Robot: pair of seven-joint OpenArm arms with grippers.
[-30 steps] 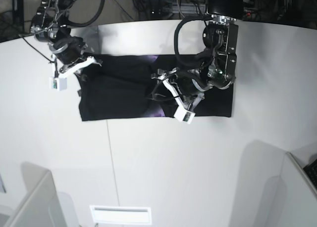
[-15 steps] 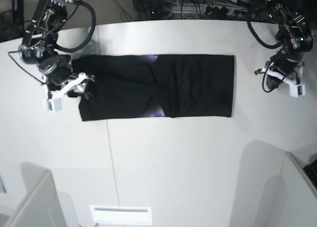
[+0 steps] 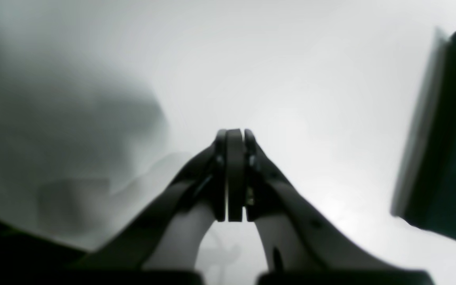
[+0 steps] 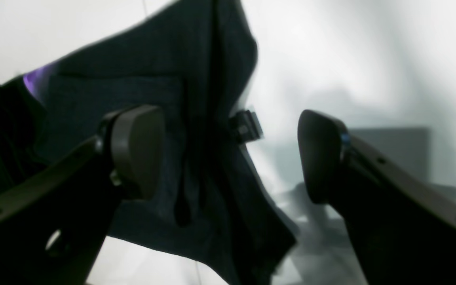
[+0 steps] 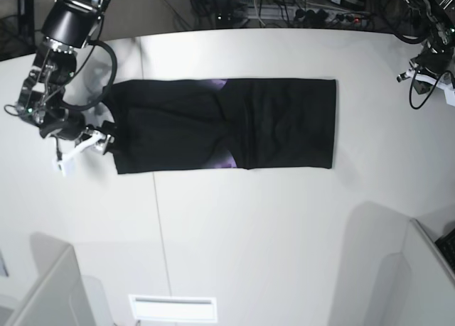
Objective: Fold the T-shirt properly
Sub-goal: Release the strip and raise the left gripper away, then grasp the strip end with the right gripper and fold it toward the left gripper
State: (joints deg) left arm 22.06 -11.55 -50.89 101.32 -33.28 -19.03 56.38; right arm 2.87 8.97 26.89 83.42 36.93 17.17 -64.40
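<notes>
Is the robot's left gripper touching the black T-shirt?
Apart. In the left wrist view, white table shows between the left gripper's fingers and the T-shirt.

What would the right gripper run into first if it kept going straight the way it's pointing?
Probably the edge of the black T-shirt, by its small tag, between the open fingers; depth is hard to judge.
</notes>
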